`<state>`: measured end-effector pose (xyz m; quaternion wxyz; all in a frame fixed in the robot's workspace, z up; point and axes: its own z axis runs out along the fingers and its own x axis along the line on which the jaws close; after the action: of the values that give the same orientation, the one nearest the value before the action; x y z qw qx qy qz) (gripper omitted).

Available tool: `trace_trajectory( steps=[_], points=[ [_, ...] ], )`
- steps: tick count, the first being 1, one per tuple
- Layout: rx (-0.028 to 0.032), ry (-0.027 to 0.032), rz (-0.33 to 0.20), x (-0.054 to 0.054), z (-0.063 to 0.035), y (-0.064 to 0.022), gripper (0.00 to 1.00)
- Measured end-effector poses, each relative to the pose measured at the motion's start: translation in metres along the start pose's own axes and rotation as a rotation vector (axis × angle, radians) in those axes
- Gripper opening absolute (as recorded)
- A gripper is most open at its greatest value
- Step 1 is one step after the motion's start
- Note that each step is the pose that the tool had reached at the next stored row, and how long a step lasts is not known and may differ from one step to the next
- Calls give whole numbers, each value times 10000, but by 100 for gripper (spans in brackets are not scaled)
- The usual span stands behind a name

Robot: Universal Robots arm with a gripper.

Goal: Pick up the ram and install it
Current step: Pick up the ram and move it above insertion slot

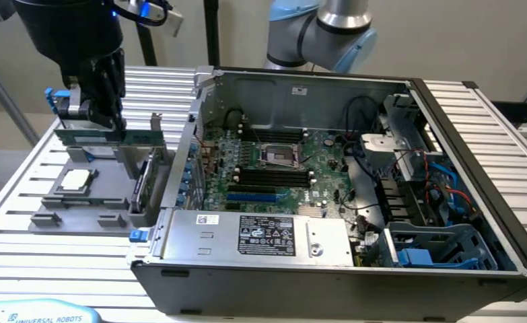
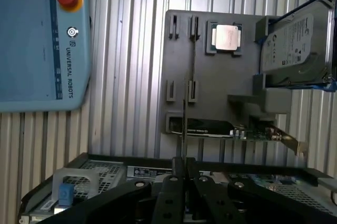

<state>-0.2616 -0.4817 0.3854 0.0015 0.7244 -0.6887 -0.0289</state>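
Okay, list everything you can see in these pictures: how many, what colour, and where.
ram: one, green, held in the gripper above the tray
tray: one, grey, on the table at the exterior view's left
processor chip: one, silver, lying in the tray
graphics card: one, black with a green board, upright at the tray's edge nearest the computer case
hard drive: one, silver with blue rails, standing in the tray
computer case: one, grey, open, in the middle of the table
motherboard: one, green, inside the computer case
teach pendant: one, light blue with a red button, on the table
table: one, silver slats
robot arm: one, silver and light blue, behind the computer case
gripper: one, black, shut on the ram
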Motion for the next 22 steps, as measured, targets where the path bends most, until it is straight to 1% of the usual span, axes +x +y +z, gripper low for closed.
trace_trajectory(
  steps=[4,14,18,22],
  points=[
    [-1,-17,-1,4,-11,-184,13],
    [-7,-29,-1,11,-45,-636,13],
    [-28,-32,0,19,-54,-819,13],
    [-66,-33,1,27,-62,-1000,13]
  ],
)
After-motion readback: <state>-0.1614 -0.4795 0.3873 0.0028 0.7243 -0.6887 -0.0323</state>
